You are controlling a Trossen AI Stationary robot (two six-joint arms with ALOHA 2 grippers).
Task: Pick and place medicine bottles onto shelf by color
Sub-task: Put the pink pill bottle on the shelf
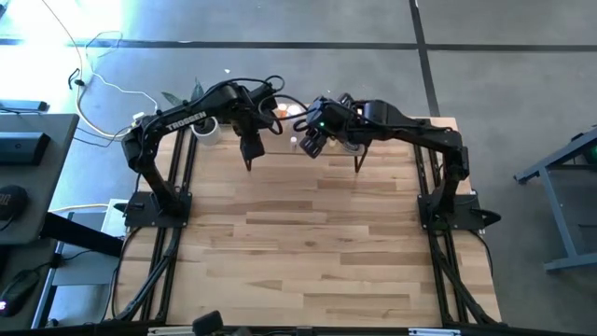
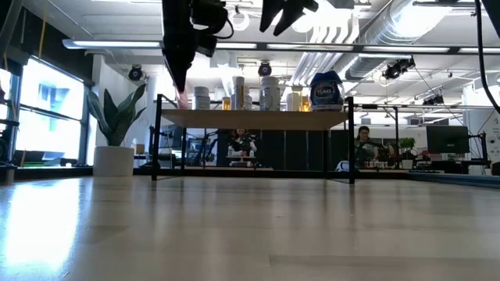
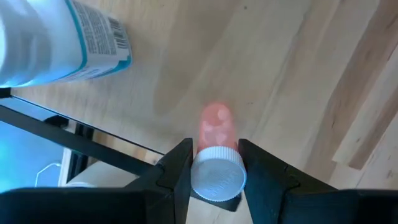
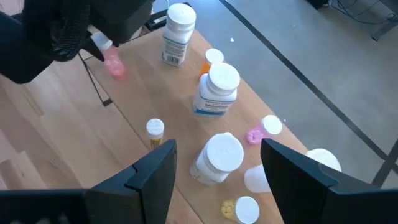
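Left gripper [image 3: 214,168] jaws pinch a pink bottle [image 3: 216,127] by its white cap, hanging above the shelf [image 3: 261,68]. Right gripper [image 4: 214,162], jaws spread, empty, hovers over standing bottles [image 4: 217,87]. Risk: the narrow cap grip slips, or release tips the bottle.

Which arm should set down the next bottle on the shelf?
Left. Its gripper is shut on the pink bottle, hanging above the shelf at a bare patch. The right gripper is open and empty over the standing bottles.
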